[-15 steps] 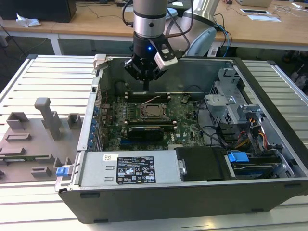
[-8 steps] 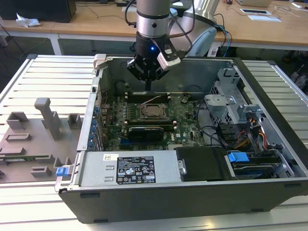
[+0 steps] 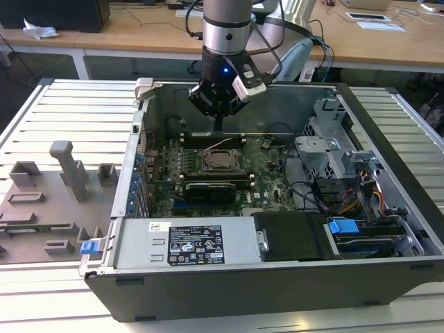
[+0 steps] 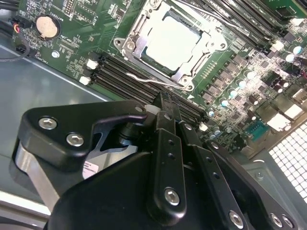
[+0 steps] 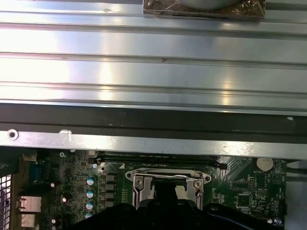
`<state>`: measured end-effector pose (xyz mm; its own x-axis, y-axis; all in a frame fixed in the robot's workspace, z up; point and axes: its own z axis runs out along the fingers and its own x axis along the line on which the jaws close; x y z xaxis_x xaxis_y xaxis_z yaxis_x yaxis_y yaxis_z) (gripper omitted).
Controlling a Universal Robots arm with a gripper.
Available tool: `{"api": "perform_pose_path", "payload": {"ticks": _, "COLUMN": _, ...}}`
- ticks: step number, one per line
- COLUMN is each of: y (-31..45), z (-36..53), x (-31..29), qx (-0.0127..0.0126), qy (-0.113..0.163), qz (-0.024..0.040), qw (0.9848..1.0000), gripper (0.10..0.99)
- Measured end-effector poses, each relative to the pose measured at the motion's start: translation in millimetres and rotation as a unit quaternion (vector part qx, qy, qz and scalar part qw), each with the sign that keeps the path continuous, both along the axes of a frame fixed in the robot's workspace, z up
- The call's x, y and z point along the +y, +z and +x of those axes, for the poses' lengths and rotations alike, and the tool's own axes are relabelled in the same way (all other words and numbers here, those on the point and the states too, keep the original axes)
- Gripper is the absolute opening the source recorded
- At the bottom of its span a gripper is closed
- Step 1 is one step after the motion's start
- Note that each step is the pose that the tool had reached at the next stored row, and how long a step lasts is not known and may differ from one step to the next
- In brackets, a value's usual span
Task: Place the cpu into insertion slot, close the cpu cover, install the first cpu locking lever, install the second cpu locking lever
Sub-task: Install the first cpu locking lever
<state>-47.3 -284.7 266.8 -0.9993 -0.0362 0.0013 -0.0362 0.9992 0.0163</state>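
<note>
The cpu (image 4: 171,40), a pale square chip, lies in the insertion slot (image 3: 220,161) on the green motherboard. The silver cpu cover (image 4: 133,36) is folded down flat around it. A thin wire locking lever (image 4: 144,78) runs along the socket's side by the black memory slots, and a second lever (image 4: 216,18) runs along the opposite side. My gripper (image 3: 218,127) hangs above the board just behind the socket, apart from it. Its black fingers (image 4: 165,103) are pressed together with nothing between them. In the first wrist view the gripper (image 5: 165,195) covers the socket's middle.
The open computer case's walls (image 3: 277,104) surround the board. A drive cage and cables (image 3: 347,173) fill the exterior view's right, and the power supply (image 3: 187,243) lies along the front. A black card (image 3: 208,191) sits in front of the socket. A grey fixture tray (image 3: 48,201) lies outside the case.
</note>
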Motion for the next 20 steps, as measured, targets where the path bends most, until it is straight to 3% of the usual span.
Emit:
{"api": "perform_pose_path", "payload": {"ticks": 12, "y": -1.6, "z": 9.0, "x": 0.0, "qx": 0.0001, "qy": 0.0, "qz": -0.0001, "qw": 1.0, "gripper": 0.106}}
{"api": "perform_pose_path", "payload": {"ticks": 20, "y": -9.2, "z": 9.8, "x": 0.0, "qx": 0.0001, "qy": 0.0, "qz": 0.0, "qw": 1.0, "gripper": 0.106}}
